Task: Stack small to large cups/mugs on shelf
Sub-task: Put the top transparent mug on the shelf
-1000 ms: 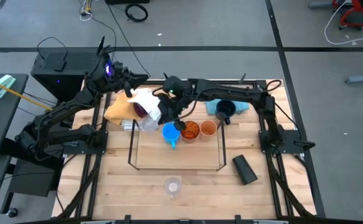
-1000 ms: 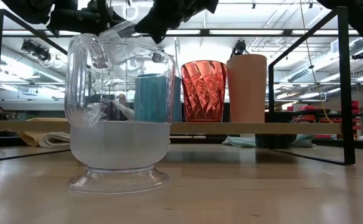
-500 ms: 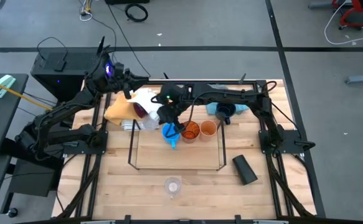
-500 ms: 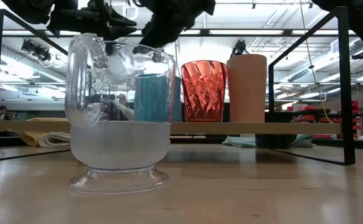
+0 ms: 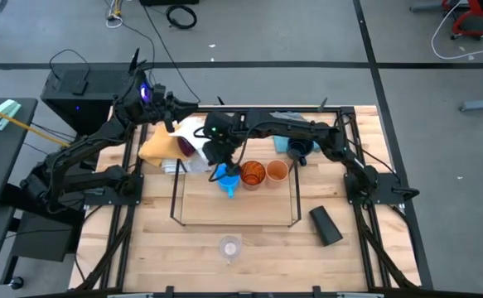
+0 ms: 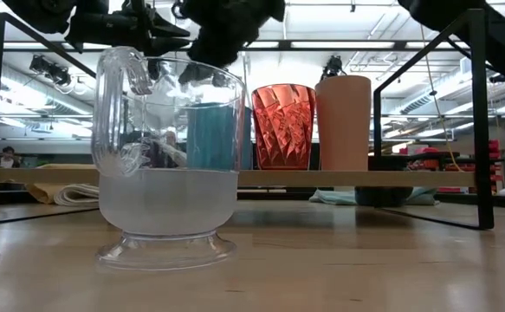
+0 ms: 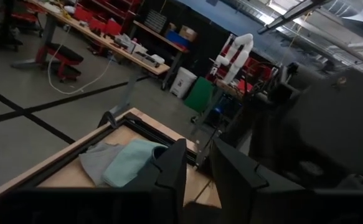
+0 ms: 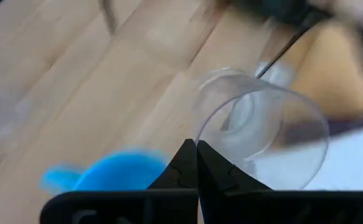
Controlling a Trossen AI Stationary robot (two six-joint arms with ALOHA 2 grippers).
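Clear cup (image 8: 262,134) rim is clamped in the right tool (image 8: 197,163), beside the light-blue mug (image 5: 227,178) on the shelf (image 5: 175,199); next, probably lower it upright. Left tool (image 7: 197,165) is slightly apart.

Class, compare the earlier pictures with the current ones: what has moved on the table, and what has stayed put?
The right gripper, shut on the rim of a clear cup, has come down a little, keeping the cup near the blue mug. The left gripper keeps its place over the cloths. The blue mug, amber tumbler and orange cup have not moved.
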